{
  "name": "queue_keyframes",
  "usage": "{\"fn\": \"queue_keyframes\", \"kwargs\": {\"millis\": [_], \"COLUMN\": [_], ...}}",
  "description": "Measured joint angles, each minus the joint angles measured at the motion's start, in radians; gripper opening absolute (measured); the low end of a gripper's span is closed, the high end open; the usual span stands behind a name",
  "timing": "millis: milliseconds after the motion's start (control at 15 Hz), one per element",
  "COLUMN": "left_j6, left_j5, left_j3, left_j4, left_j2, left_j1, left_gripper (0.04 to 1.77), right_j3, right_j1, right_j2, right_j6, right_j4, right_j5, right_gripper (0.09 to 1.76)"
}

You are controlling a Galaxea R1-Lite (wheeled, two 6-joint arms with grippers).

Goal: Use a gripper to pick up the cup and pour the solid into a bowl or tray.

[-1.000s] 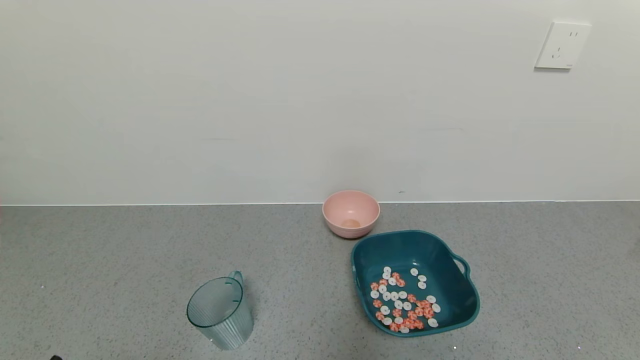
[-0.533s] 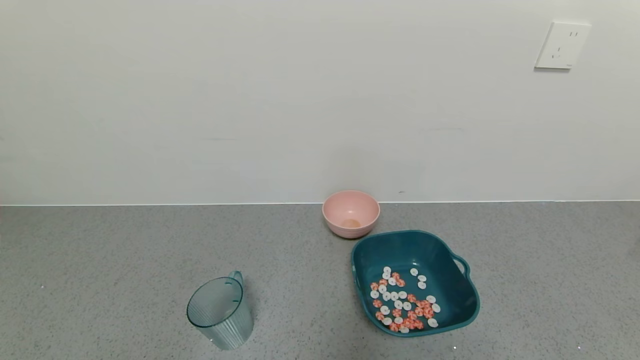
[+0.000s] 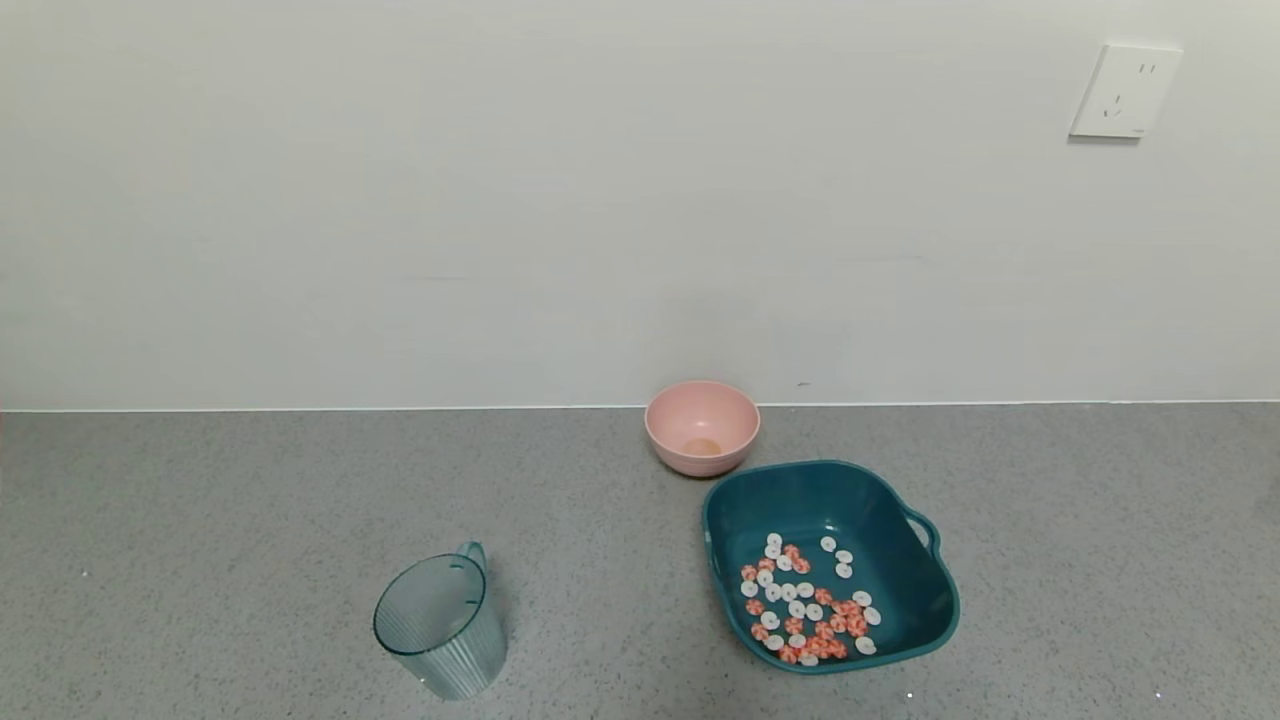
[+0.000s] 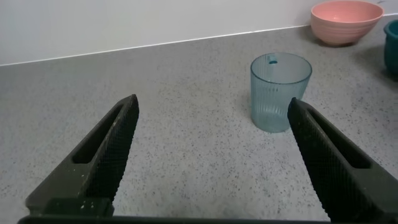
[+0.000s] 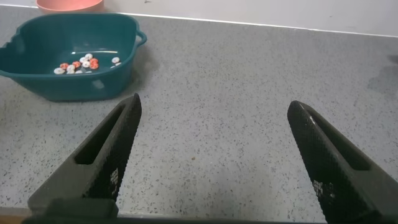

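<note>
The translucent blue-green ribbed cup [image 3: 441, 626] stands upright and empty on the grey counter at the front left; it also shows in the left wrist view [image 4: 279, 91]. The white and orange-red round pieces [image 3: 806, 608] lie in the dark teal tray [image 3: 925, 600], which also shows in the right wrist view [image 5: 37, 74] with the pieces [image 5: 84, 63] inside. My left gripper [image 4: 212, 134] is open and empty, drawn back from the cup. My right gripper [image 5: 214, 137] is open and empty over bare counter, apart from the tray. Neither gripper shows in the head view.
A small pink bowl [image 3: 701, 426] stands by the wall just behind the tray; it also shows in the left wrist view [image 4: 346, 21]. A white wall with a socket [image 3: 1124, 90] bounds the back of the counter.
A small dark bit at the bottom left edge of the head view a second ago is gone. The cup, tray and bowl have not moved.
</note>
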Motion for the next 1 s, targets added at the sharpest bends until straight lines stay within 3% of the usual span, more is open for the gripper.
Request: {"fn": "queue_keyframes", "kwargs": {"millis": [200,467,733,1000], "left_j6": [-0.010,-0.010,-0.105,-0.100], "left_j5": [-0.003,-0.053,-0.035,-0.031], "left_j3": [0.000,0.001,0.001,0.001], "left_j4": [0.003,0.066,0.063,0.067], "left_j2": [-0.029,-0.036,-0.037,-0.037], "left_j1": [-0.002,-0.002,-0.002,-0.002], "left_gripper": [1.72,1.72,1.72,1.72], "right_j3": [0.000,0.000,0.000,0.000], "right_j1": [0.000,0.000,0.000,0.000], "right_j2": [0.000,0.000,0.000,0.000], "right_j6": [0.000,0.000,0.000,0.000], "right_j4": [0.000,0.000,0.000,0.000], "right_j5": [0.000,0.000,0.000,0.000], "right_gripper": [1.71,1.71,1.71,1.71]}}
